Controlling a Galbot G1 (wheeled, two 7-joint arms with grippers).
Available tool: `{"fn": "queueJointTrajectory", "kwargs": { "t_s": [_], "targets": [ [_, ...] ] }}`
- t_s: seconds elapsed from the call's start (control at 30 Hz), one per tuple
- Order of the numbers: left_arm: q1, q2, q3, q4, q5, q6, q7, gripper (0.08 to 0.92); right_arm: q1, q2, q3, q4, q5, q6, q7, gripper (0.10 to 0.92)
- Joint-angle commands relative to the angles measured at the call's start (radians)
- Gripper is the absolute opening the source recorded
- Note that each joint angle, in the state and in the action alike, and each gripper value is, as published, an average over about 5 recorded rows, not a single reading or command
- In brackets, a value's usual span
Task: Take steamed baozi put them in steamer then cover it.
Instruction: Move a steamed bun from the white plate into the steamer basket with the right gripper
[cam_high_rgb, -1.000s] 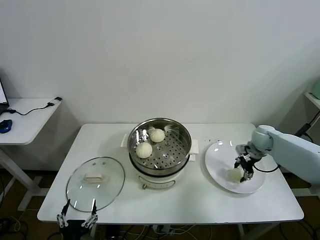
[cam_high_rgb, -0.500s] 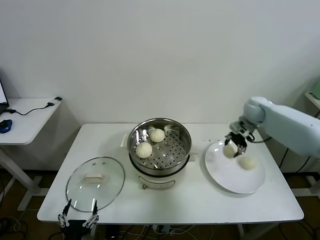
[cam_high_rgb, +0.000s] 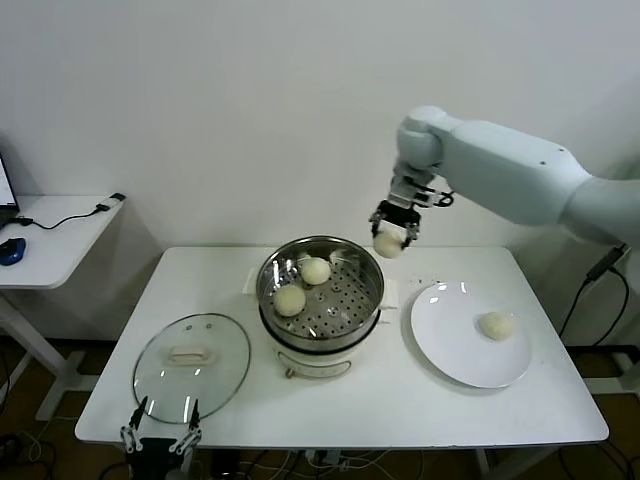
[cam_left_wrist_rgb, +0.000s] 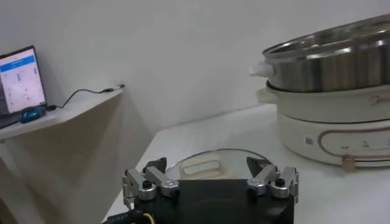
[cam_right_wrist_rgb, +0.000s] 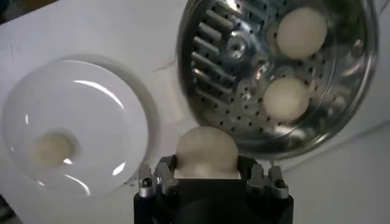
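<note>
A: What is shown from the head?
B: A baozi (cam_high_rgb: 388, 244) is pinched by the right gripper (cam_high_rgb: 393, 228) above the steamer (cam_high_rgb: 320, 290)'s far right rim; two buns (cam_high_rgb: 303, 285) lie inside, one on the white plate (cam_high_rgb: 450, 345), the cover (cam_high_rgb: 191, 366) flat on the table.

A: And the wrists?
B: The left gripper (cam_left_wrist_rgb: 210, 181) is seen spread at the table's near edge, just before the cover (cam_left_wrist_rgb: 213, 163); the held baozi (cam_right_wrist_rgb: 206, 151) is seen clamped in the right gripper (cam_right_wrist_rgb: 210, 176).

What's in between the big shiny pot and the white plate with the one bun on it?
Nothing much: the head view shows only bare white table between the steamer and the plate, apart from the steamer's side handle sticking out there.
</note>
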Motion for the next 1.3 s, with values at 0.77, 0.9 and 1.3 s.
{"fn": "queueJointTrajectory", "kwargs": {
  "t_s": [0.77, 0.9, 1.3],
  "targets": [
    [0.012, 0.024, -0.021, 0.028, -0.023, -0.013, -0.006, 0.823, -0.158, 0.219, -0.098, 0.199, -0.064, 0.072, -0.001, 0.668],
    [0.012, 0.025, -0.022, 0.032, -0.024, -0.015, -0.005, 0.823, -0.167, 0.223, -0.096, 0.188, -0.072, 0.075, 0.012, 0.670],
    [0.007, 0.023, -0.017, 0.031, -0.019, -0.013, -0.005, 0.823, -0.134, 0.181, -0.038, 0.186, -0.103, 0.097, 0.014, 0.819]
  ]
}}
